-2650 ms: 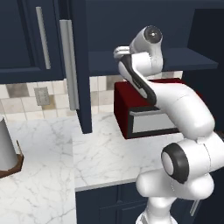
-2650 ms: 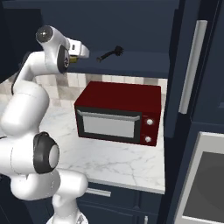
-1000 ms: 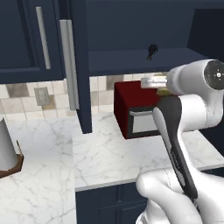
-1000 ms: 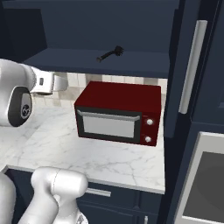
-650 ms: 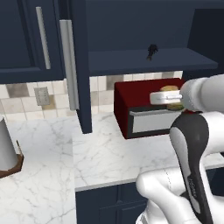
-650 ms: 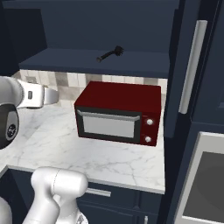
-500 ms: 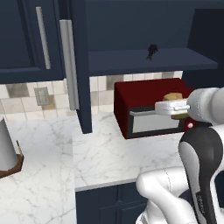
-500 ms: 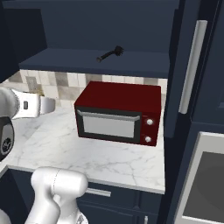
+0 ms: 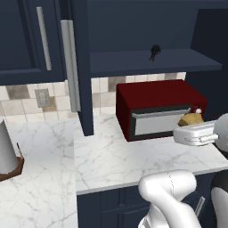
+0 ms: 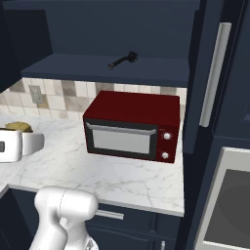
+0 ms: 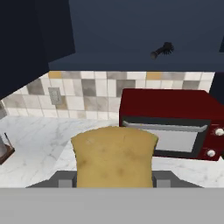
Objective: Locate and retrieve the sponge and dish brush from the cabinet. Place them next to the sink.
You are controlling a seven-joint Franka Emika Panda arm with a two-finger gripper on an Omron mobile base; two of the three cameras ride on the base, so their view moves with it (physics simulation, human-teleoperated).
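Hand view showed the end effector (image 11: 113, 181) clamped on the sponge (image 11: 113, 157), out of the cabinet (image 10: 146, 29); the dish brush (image 11: 162, 50) lay above and beyond it on the shelf, unretrieved.

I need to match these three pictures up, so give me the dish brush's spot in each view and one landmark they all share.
Left base view: dish brush lies on the open cabinet shelf, upper right of centre.
Right base view: it lies on the same shelf, upper centre.
Hand view: it shows at upper right, above the sponge.
Shared landmark: the red microwave, directly below the brush.
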